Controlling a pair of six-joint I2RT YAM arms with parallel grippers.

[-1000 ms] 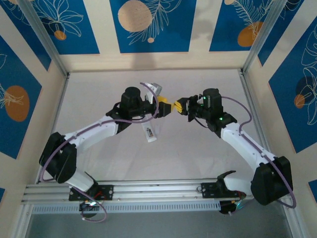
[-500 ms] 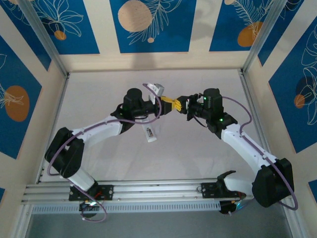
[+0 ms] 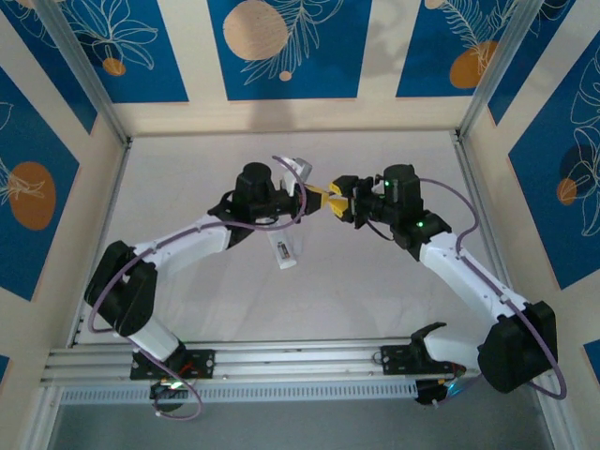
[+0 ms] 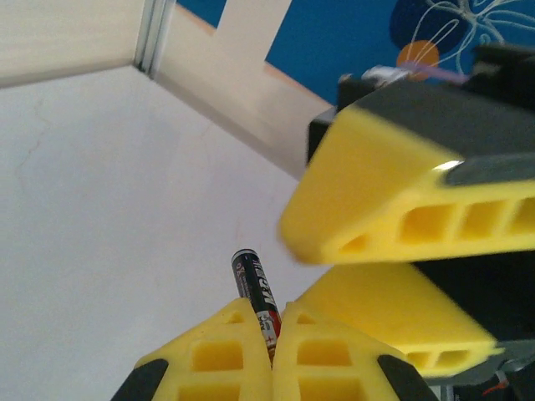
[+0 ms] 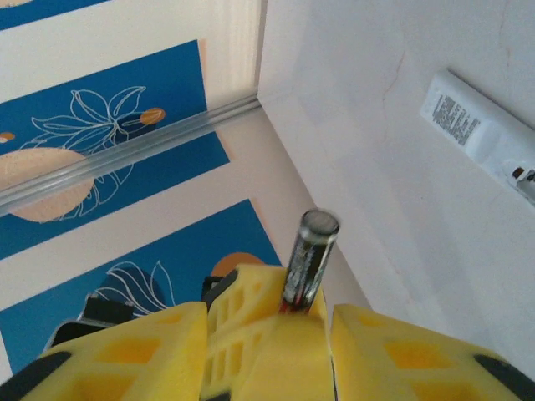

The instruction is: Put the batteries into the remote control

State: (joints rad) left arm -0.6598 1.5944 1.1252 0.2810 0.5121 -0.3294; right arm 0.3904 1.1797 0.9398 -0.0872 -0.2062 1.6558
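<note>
A battery sits inside the left pincer, which is itself between the right pincer fingers. The remote control lies on the table, nearer the bases than both pincers.

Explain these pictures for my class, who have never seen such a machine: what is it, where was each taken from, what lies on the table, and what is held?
These are two robot arms bolted at the near edge of a white table. Each ends in a gripper with two yellow fingers. One picture looks down from above and behind them. The other two come from cameras on the wrists, looking along each arm's own fingers. A white remote lies flat on the table near the grippers. The left gripper is shut on a small dark battery, which sticks out past its fingertips. The right gripper is open, its fingers standing either side of the left one's tip.
</note>
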